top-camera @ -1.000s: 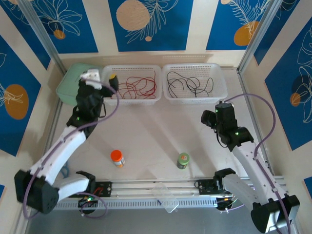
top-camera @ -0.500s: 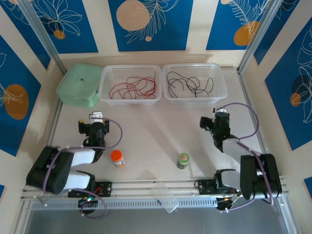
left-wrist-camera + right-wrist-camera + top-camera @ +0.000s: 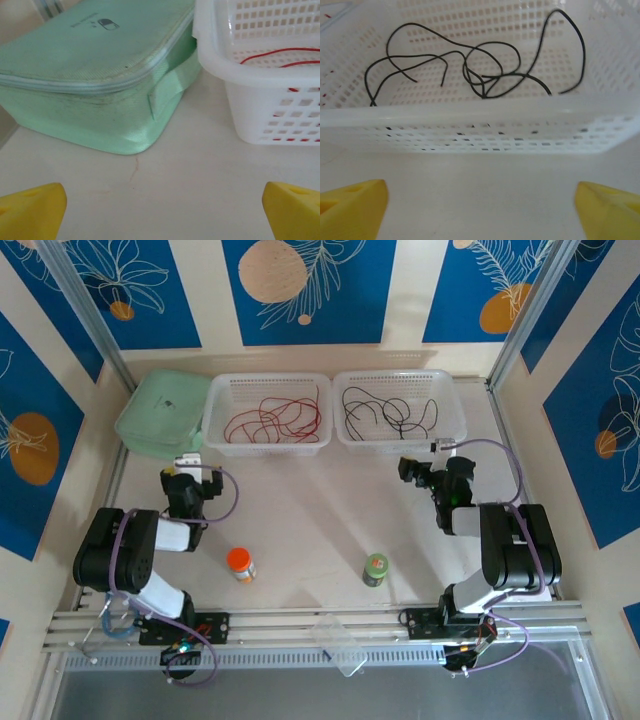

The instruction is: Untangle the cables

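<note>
I find red cables [image 3: 272, 420] in the left basket [image 3: 268, 379] and black cables [image 3: 482, 85] in the right basket [image 3: 470, 116], far on the bench [image 3: 320, 510]. The wire is light and limp. I would pinch a raised loop, though the crossings look unclear. The left pincer [image 3: 160, 210] and right pincer [image 3: 480, 212] are released and empty.

The red cables [image 3: 270, 424] lie as a loose heap of thin, overlapping loops on the floor of the left white mesh basket [image 3: 266, 448] at the far side of the desk [image 3: 300, 510], with one strand reaching toward its right wall. The black cables [image 3: 392, 412] lie apart from them in the right basket [image 3: 398, 447] just beside it. They form slack curves that cross one another near the middle, with several free ends splayed outward.
</note>
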### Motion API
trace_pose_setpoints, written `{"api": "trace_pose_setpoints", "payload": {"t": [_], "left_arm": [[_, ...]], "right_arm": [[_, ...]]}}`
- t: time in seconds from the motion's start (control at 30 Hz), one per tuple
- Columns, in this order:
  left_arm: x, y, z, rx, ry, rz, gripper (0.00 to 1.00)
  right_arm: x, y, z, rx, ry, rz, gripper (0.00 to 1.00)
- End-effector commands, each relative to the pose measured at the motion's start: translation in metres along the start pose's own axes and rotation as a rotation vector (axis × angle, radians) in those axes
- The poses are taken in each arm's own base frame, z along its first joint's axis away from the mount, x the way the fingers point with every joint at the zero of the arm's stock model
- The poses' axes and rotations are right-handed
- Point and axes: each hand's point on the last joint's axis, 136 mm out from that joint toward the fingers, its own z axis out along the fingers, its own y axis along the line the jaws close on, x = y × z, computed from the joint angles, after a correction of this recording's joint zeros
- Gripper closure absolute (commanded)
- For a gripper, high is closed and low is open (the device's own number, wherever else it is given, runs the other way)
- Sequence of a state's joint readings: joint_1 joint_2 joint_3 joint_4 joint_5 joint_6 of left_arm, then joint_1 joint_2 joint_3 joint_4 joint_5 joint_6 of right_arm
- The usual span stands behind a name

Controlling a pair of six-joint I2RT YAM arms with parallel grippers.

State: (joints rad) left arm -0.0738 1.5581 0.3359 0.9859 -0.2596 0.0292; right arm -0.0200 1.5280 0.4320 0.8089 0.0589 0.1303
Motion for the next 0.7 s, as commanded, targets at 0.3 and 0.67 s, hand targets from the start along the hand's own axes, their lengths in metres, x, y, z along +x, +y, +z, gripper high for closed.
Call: {"api": "trace_pose_setpoints", "payload": {"t": [0.3,0.67], "left_arm": [[-0.006,-0.026,0.003,0.148,-0.003,0.003,0.0],[-0.006,-0.034,0.004,0.195,0.002,0.019,0.0]], "right_arm": [[0.006,0.008,-0.001,-0.031,0.019,-0.035,0.01],[0.006,0.008,-0.001,-0.032,0.02,-0.034,0.01]]}}
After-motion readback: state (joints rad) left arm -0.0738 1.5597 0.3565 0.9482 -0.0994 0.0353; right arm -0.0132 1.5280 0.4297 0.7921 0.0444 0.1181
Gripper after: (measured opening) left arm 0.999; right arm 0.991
